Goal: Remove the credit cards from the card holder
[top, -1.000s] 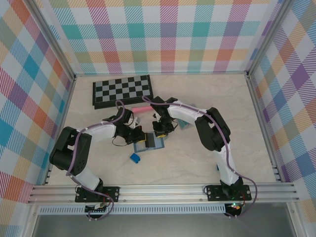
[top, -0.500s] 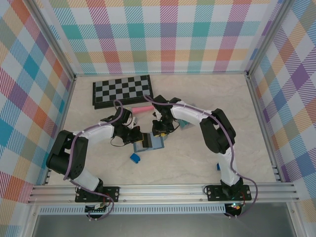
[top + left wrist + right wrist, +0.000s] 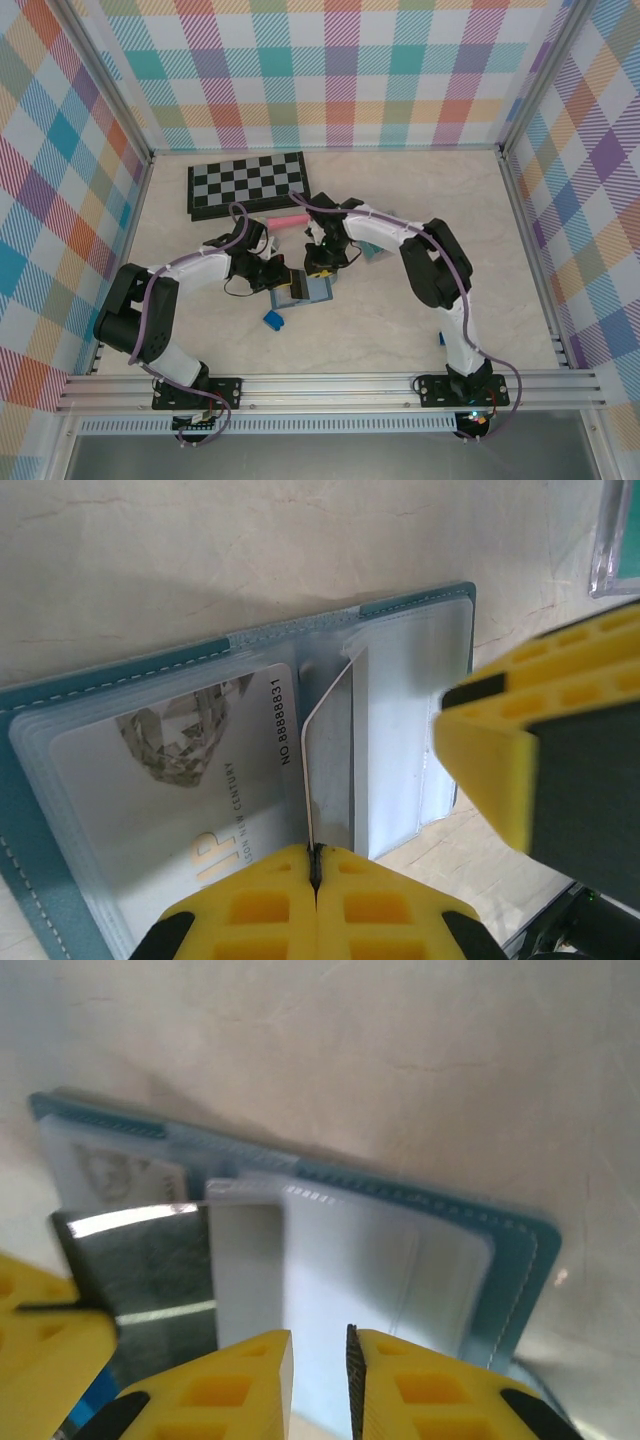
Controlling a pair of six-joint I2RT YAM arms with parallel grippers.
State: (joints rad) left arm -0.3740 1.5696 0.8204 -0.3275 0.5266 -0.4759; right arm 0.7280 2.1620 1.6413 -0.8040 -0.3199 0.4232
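Observation:
The card holder (image 3: 312, 291) lies open on the table between both grippers, slate-blue edged with clear slot pockets (image 3: 410, 680). A card printed with a diamond (image 3: 170, 780) sits in its left pocket. My left gripper (image 3: 315, 852) is shut on the edge of a thin card (image 3: 328, 730) that stands on edge, part-way out of a middle pocket. That card looks dark and shiny (image 3: 140, 1270) in the right wrist view. My right gripper (image 3: 318, 1345) hovers low over the right-hand pocket (image 3: 380, 1260), jaws a narrow gap apart with nothing between them. Its yellow finger (image 3: 530, 740) is close beside the card.
A folded chessboard (image 3: 248, 184) lies at the back left, with a pink stick (image 3: 285, 221) in front of it. A small blue block (image 3: 273, 320) sits just ahead of the holder. A clear case with teal contents (image 3: 618, 530) is right of the holder.
The left arm's elbow has shifted slightly outward to the left. Both grippers have stayed over the card holder, the right one shifting slightly left.

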